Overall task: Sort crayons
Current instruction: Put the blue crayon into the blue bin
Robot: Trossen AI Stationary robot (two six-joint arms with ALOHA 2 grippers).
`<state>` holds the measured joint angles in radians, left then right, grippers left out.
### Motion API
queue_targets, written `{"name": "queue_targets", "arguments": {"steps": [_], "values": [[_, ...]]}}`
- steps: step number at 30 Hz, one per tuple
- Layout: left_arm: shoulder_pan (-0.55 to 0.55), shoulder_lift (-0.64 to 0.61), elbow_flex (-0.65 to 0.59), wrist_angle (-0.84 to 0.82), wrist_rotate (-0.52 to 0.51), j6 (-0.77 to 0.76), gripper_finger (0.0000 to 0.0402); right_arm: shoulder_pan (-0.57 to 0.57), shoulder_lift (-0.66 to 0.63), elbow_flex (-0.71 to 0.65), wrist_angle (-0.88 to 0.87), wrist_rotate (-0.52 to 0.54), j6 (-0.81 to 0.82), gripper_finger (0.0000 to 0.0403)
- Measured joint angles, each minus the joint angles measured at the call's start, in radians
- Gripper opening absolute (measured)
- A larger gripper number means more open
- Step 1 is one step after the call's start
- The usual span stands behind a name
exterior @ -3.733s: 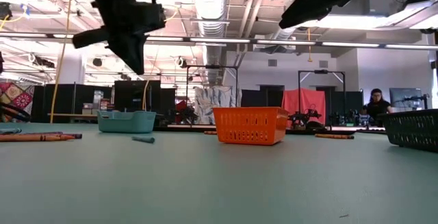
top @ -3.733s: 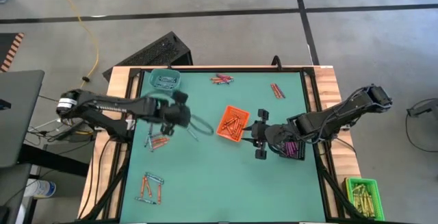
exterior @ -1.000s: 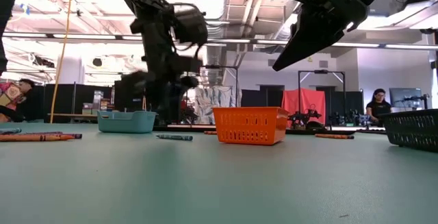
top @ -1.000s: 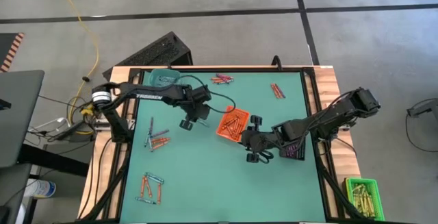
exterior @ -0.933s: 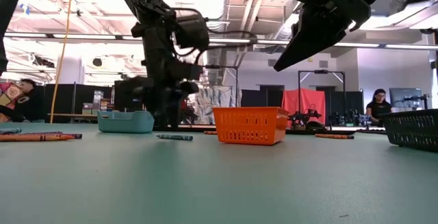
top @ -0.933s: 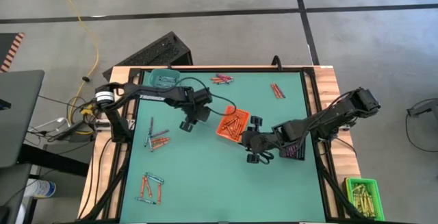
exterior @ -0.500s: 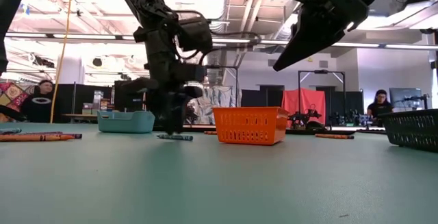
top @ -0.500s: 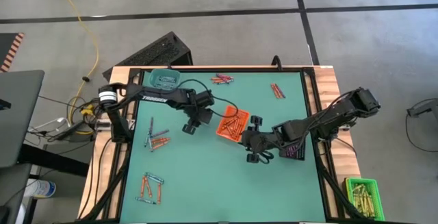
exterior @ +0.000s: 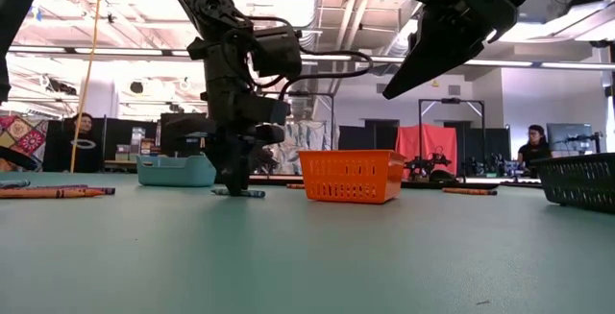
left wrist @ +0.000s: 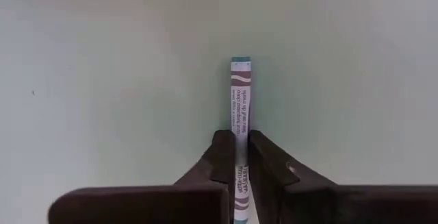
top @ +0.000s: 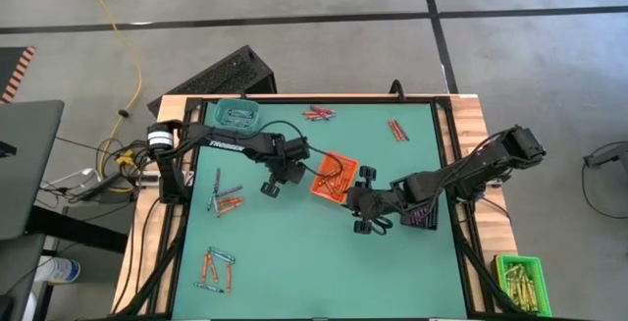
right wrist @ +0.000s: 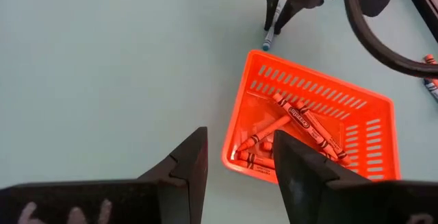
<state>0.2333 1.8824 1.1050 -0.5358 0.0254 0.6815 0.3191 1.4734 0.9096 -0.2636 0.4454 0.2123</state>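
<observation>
So the green tabletop [top: 314, 252] has four small bins on or by it. The orange bin [top: 332, 177] sits about mid-table and has a handful of orange-red crayons [right wrist: 301, 125] lying in it. The teal bin [top: 237, 114] is at the far left corner with something thin inside, can't tell what colour. A dark bin [top: 422, 213] near the right edge has purple-pink crayons in it, though the right arm covers most of it. The green bin [top: 519, 280] sits off the tabletop at the near right corner, stuffed with yellow-olive sticks.

Loose crayons are in little piles: a mixed bunch at the left edge [top: 225, 200], another at the near left corner [top: 216, 267], some at the far edge [top: 317, 115], and a couple of red ones far right [top: 396, 130].

Left gripper [top: 271, 186] is down on the tabletop just left of the orange bin, fingers [left wrist: 222, 159] pinched shut on a blue-grey crayon [left wrist: 240, 104] that lies flat on the surface.

Right gripper [top: 365, 201] hovers just right of the orange bin, fingers [right wrist: 188, 159] spread apart and holding nothing.
</observation>
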Motion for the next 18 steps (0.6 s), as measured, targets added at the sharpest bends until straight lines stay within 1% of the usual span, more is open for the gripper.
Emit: {"name": "queue_targets", "arguments": {"steps": [8, 12, 18], "values": [[-0.02, -0.015, -0.003, 0.0, -0.048, 0.014, 0.0003, 0.0, 0.0, 0.0, -0.001, 0.0, -0.001, 0.0159], [-0.021, -0.061, -0.009, -0.005, -0.065, 0.014, 0.0002, 0.0, 0.0, 0.0, -0.004, 0.0, -0.003, 0.0159], [-0.014, -0.148, -0.008, -0.073, -0.143, 0.025, 0.0001, 0.0, 0.0, 0.0, -0.005, 0.0, -0.003, 0.0159]]}}
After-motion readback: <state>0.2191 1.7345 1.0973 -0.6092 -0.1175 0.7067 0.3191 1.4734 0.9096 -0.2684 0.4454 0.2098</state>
